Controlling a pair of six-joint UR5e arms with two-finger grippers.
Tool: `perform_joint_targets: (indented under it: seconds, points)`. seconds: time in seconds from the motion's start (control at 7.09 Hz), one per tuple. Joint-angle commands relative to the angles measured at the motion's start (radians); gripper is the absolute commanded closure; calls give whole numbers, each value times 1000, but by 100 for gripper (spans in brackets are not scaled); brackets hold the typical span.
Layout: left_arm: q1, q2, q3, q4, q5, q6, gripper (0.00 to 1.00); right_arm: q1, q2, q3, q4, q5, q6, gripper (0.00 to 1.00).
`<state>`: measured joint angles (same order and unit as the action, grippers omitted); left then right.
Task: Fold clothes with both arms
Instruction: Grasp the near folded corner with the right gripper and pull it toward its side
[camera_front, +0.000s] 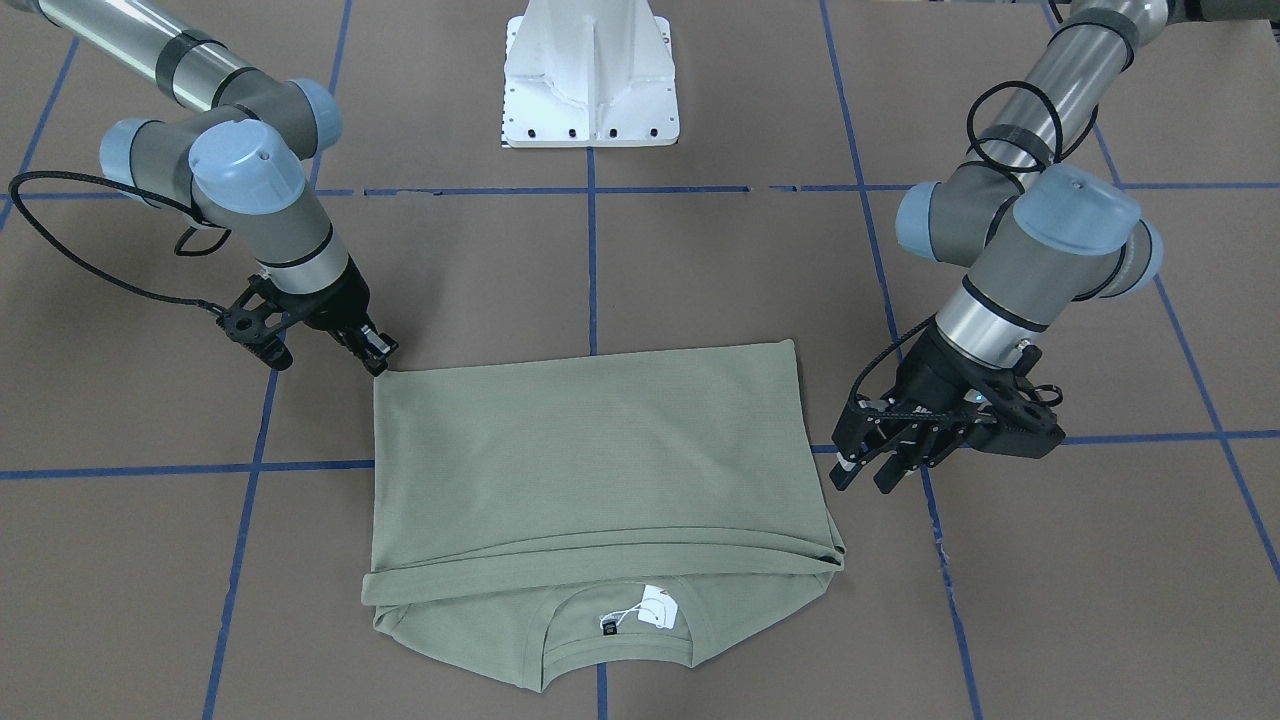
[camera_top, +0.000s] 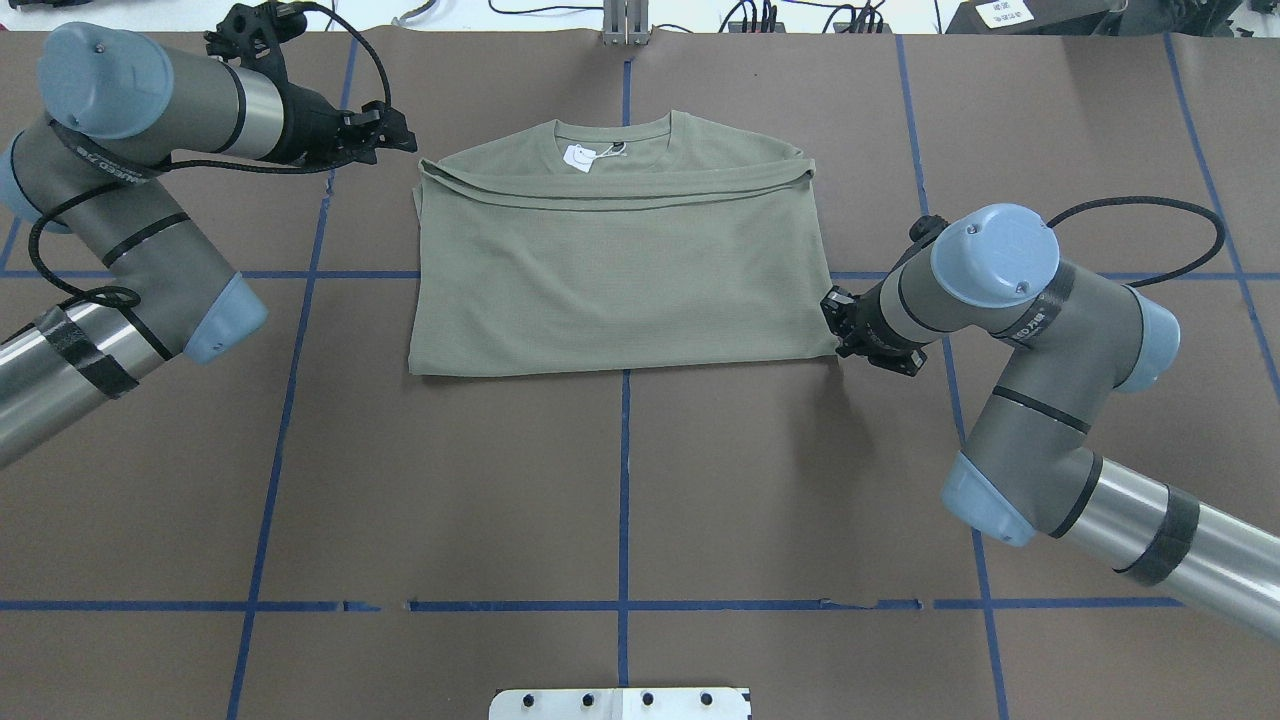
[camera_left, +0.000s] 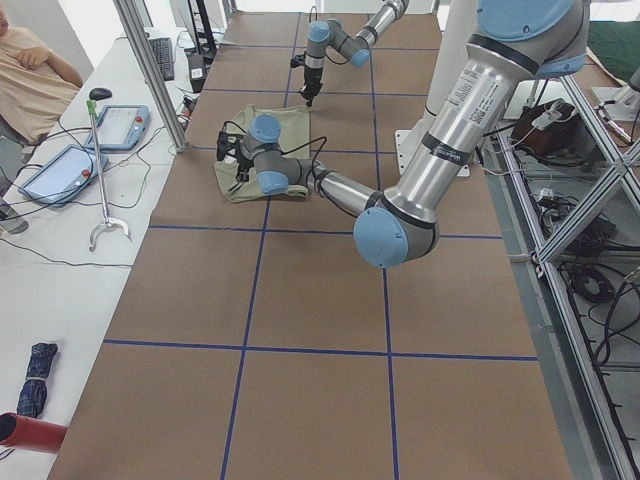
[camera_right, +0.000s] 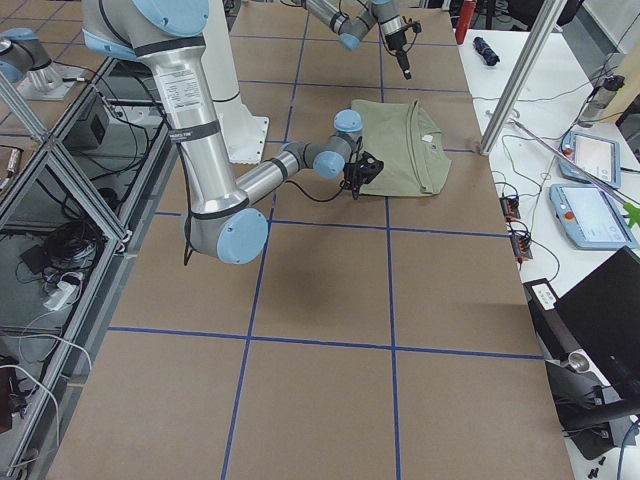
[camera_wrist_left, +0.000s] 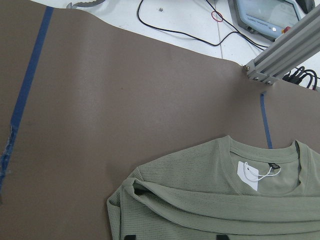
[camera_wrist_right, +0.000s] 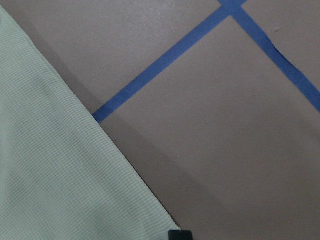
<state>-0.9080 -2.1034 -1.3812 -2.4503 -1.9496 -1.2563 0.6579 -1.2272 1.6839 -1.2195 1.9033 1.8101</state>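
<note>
The pale sage-green shirt (camera_front: 600, 460) lies folded into a flat rectangle on the brown table, also seen from overhead (camera_top: 620, 270). Its round neck and white hang tag (camera_front: 655, 607) face away from the robot. My left gripper (camera_front: 865, 478) is open and empty, hovering just beside the shirt's collar-end corner. Its wrist view shows that corner, the neck and the tag (camera_wrist_left: 248, 175). My right gripper (camera_front: 380, 362) is low at the shirt's near folded corner. It is shut, and the cloth edge (camera_wrist_right: 50, 175) runs right up to its tip (camera_wrist_right: 180, 234).
The white pedestal base (camera_front: 590, 80) stands at the robot's side of the table. Blue tape lines (camera_top: 625, 480) grid the brown surface. An aluminium post (camera_wrist_left: 285, 45) and a side table with tablets (camera_left: 120, 125) lie beyond the far edge, where an operator (camera_left: 30, 60) sits.
</note>
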Motion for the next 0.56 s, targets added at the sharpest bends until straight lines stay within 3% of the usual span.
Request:
perform_joint_targets:
  seconds: [0.0,0.42]
  points:
    - [-2,2,-2,1,1,-2,38,0,0,4,-2,0,0,100]
    - [0,17,-24,1,0,-2,38,0,-73,91,-2,-3,3,100]
